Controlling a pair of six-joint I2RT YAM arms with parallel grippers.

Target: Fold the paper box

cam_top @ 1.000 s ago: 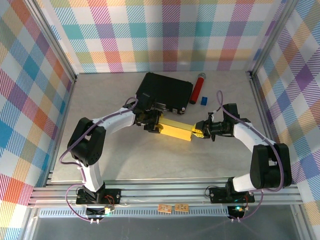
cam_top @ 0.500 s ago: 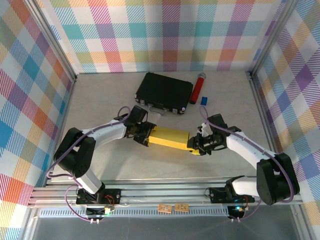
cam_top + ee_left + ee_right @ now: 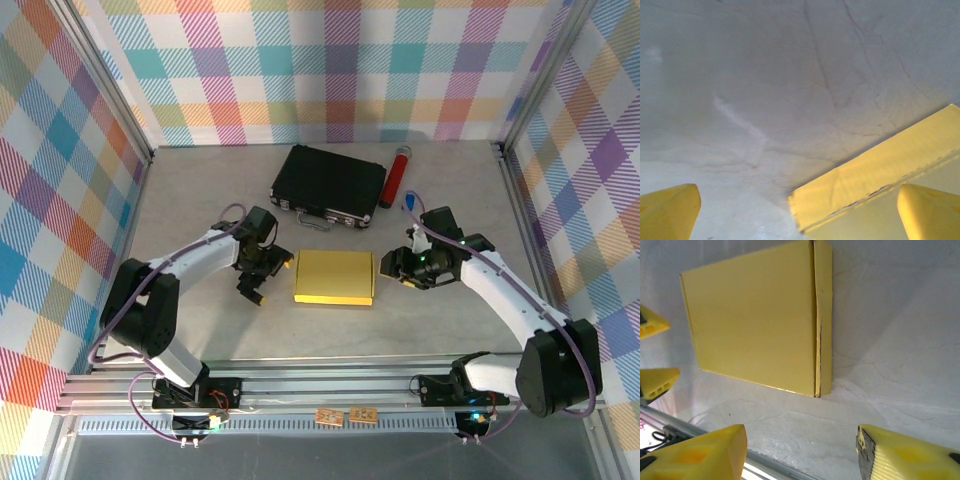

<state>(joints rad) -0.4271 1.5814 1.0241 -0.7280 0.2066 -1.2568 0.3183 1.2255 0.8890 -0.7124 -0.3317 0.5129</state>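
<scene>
Moved: paper box [image 3: 334,278] now lies released, flat on your table [image 3: 200,220].
Left gripper [image 3: 272,281]: spread wide.
Right gripper [image 3: 388,268]: spread wide.

black case [image 3: 328,187], red cylinder [image 3: 396,177]

paper box [image 3: 334,277]: released, lying flat | left end effector [image 3: 268,281], right end effector [image 3: 391,270]: backed off, jaws apart

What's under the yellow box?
The yellow box lies flat on the grey table. The table right beneath it and the box's inside are covered.
</scene>
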